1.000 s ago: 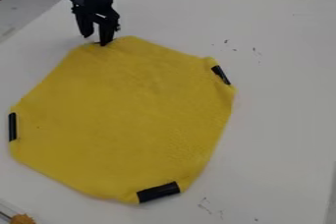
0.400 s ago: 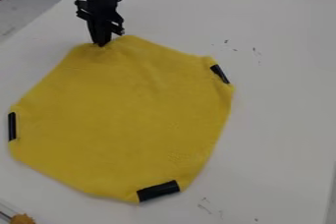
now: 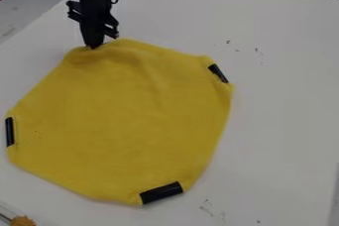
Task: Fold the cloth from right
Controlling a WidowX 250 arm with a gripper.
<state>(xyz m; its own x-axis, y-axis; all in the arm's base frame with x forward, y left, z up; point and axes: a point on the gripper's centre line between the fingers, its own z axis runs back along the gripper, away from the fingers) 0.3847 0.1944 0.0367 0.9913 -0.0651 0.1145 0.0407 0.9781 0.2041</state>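
Observation:
My gripper [image 3: 93, 45] hangs down at the upper left of the camera view, its fingers together and shut on the far edge of the yellow cloth [image 3: 126, 121]. The cloth lies spread in a roughly eight-sided shape, with soft wrinkles running from the pinched spot. Black strips mark its right [image 3: 218, 73], left [image 3: 10, 132] and near [image 3: 161, 193] corners.
The cloth rests on a white table [image 3: 285, 111], whose far edge crosses the top of the view. An orange-brown fuzzy object [image 3: 23, 221] sits at the bottom left corner. Small dark marks dot the tabletop right of the cloth.
The gripper's fingers have shut on the cloth's far edge. Since then the gripper has shifted slightly left, pulling that edge with it and raising wrinkles; the cloth's side corners have moved a little left.

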